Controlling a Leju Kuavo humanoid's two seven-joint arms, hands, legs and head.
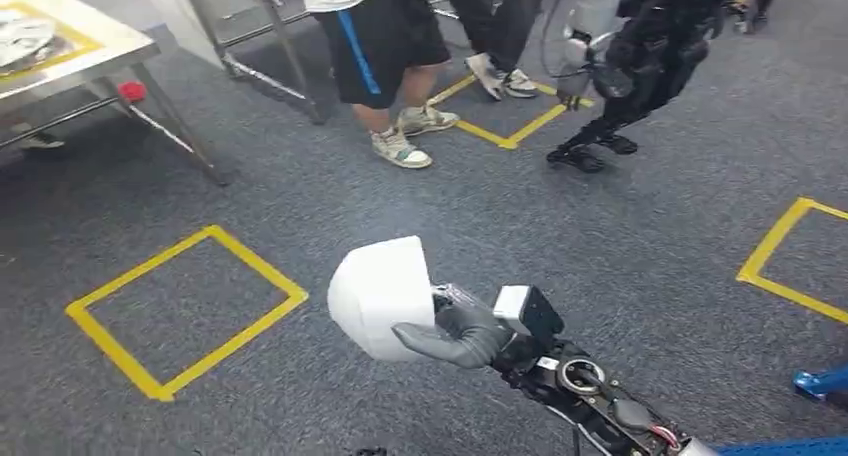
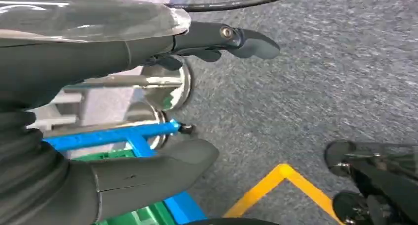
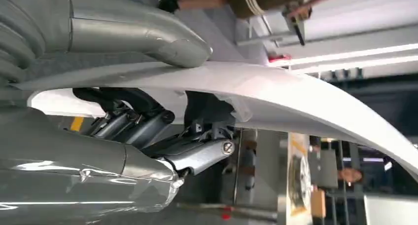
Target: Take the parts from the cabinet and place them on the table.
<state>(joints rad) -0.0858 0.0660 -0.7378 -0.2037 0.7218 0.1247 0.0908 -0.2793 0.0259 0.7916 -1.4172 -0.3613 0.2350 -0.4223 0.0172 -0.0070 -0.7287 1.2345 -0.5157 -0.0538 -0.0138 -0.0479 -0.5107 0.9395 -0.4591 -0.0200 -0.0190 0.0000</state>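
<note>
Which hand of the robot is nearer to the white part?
The right hand: it grips the white part itself. The left hand hangs open and apart from it, above the carpet beside a blue frame.

Grey carpet floor [image 1: 420, 206] is stretching across the head view, carrying a yellow tape square [image 1: 185, 309] at lower left, more yellow tape [image 1: 510, 126] farther off and another tape corner [image 1: 790, 261] at the right edge. A person's sneakers [image 1: 410, 136] are standing on the carpet beside the far tape. A metal table [image 1: 95, 51] is standing at upper left, its legs resting on the floor, with a silvery part [image 1: 20, 38] lying on its top.
</note>
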